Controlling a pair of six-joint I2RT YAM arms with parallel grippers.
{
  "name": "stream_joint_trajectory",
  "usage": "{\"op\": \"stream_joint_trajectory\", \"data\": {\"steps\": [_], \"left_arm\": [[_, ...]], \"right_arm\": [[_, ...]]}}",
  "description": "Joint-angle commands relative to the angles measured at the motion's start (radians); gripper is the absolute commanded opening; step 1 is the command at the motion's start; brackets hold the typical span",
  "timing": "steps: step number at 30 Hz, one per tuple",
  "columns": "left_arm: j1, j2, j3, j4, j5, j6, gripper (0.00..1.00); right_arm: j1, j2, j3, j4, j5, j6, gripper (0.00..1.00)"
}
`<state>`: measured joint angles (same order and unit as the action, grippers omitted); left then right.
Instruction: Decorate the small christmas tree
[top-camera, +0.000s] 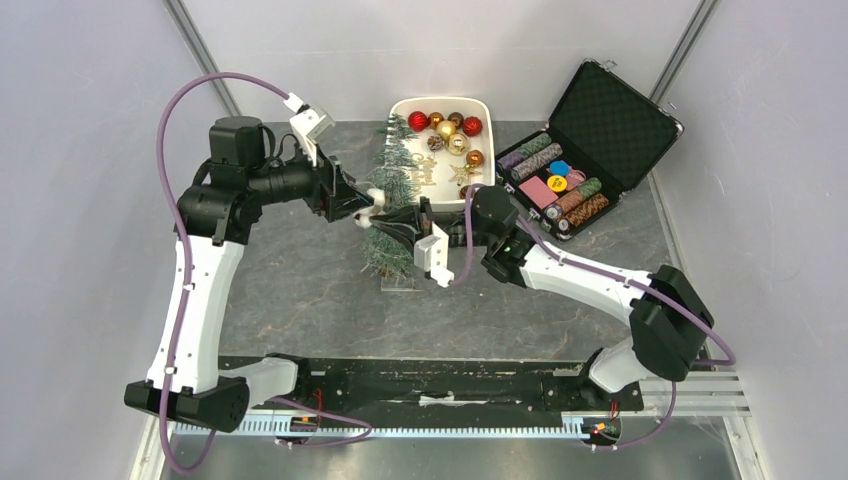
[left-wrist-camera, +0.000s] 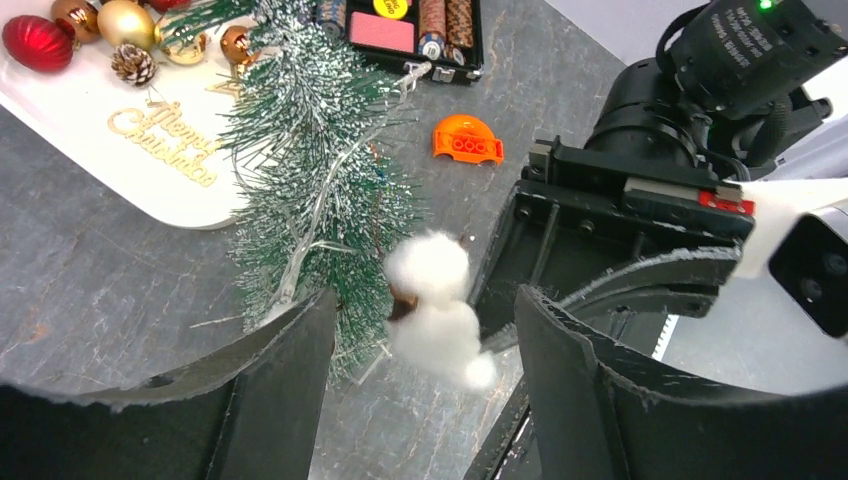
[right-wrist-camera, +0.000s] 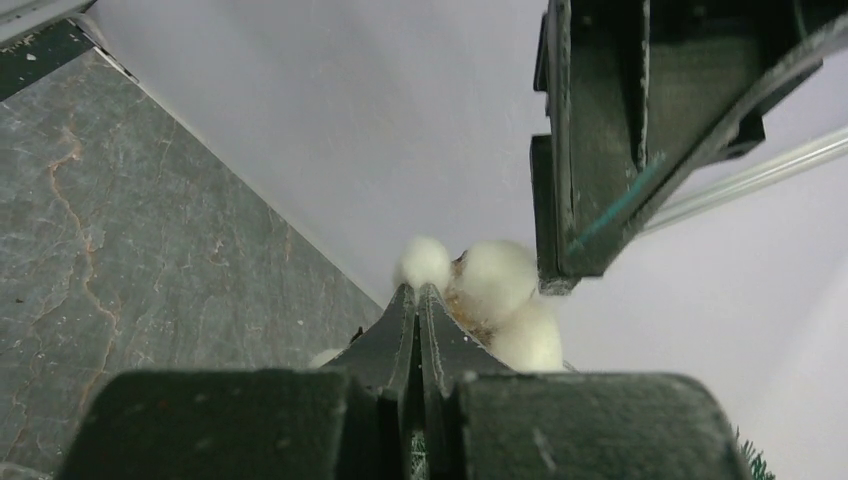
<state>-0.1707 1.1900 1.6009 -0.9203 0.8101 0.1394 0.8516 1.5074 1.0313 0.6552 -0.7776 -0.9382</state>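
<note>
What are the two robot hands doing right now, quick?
Left end effector: open, fingers either side of the white cotton puff, not gripping.
Right end effector: shut; whether it pinches the puff cannot be told.

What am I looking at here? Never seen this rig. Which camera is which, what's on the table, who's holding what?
Two robot arms are bolted at the near edge of a table. The wide picture comes from a fixed camera above and behind them; the other two come from a camera on each wrist, looking past that arm's own fingers.

On the table stands the small christmas tree. Behind it is a white tray of baubles, a pine cone and a gold "Merry Christmas" sign. An open black case holds stacks of poker chips. An orange plastic piece lies near the tree.

The right gripper is shut, pinching a white cotton-ball ornament at the tree. The left gripper stands open with its fingers on either side of the ornament; I cannot tell whether they touch it.
</note>
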Motion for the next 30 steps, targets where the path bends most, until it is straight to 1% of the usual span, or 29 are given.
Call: {"op": "stream_joint_trajectory", "data": {"steps": [1, 7, 10, 16, 17, 19, 20, 22, 23, 25, 26, 27, 28, 30], "left_arm": [[-0.012, 0.002, -0.024, 0.041, -0.010, -0.033, 0.70], [-0.018, -0.006, -0.045, -0.016, 0.000, 0.020, 0.67], [-0.024, -0.010, -0.053, -0.030, 0.006, 0.039, 0.58], [-0.032, -0.005, -0.062, -0.058, 0.017, 0.068, 0.37], [-0.032, -0.005, -0.062, -0.061, 0.019, 0.072, 0.29], [-0.033, -0.007, -0.066, -0.063, 0.021, 0.074, 0.09], [-0.034, -0.006, -0.068, -0.063, 0.021, 0.075, 0.03], [-0.033, -0.008, -0.070, -0.063, 0.021, 0.081, 0.02], [-0.033, -0.009, -0.071, -0.064, 0.023, 0.085, 0.02], [-0.035, -0.010, -0.070, -0.064, 0.019, 0.090, 0.02], [-0.035, -0.009, -0.068, -0.064, 0.015, 0.094, 0.02], [-0.035, -0.011, -0.067, -0.064, 0.008, 0.099, 0.02], [-0.035, -0.015, -0.064, -0.064, 0.000, 0.106, 0.02], [-0.034, -0.021, -0.053, -0.076, -0.007, 0.127, 0.02]], "right_arm": [[0.026, -0.047, 0.039, -0.054, 0.014, -0.086, 0.00], [0.028, -0.050, 0.042, -0.055, 0.016, -0.089, 0.00], [0.030, -0.045, 0.044, -0.057, 0.015, -0.088, 0.00], [0.032, -0.044, 0.046, -0.054, 0.020, -0.087, 0.00], [0.033, -0.043, 0.047, -0.054, 0.020, -0.086, 0.00], [0.033, -0.043, 0.045, -0.055, 0.024, -0.084, 0.00], [0.032, -0.044, 0.045, -0.057, 0.028, -0.082, 0.00], [0.033, -0.047, 0.038, -0.054, 0.039, -0.074, 0.00], [0.033, -0.051, 0.031, -0.048, 0.044, -0.063, 0.06], [0.033, -0.064, 0.007, -0.017, 0.056, -0.024, 0.22], [0.034, -0.077, -0.005, -0.003, 0.061, 0.005, 0.34], [0.034, -0.088, -0.015, 0.002, 0.061, 0.030, 0.41], [0.033, -0.102, -0.020, -0.003, 0.062, 0.067, 0.48], [0.034, -0.124, -0.016, -0.034, 0.068, 0.140, 0.57]]}}
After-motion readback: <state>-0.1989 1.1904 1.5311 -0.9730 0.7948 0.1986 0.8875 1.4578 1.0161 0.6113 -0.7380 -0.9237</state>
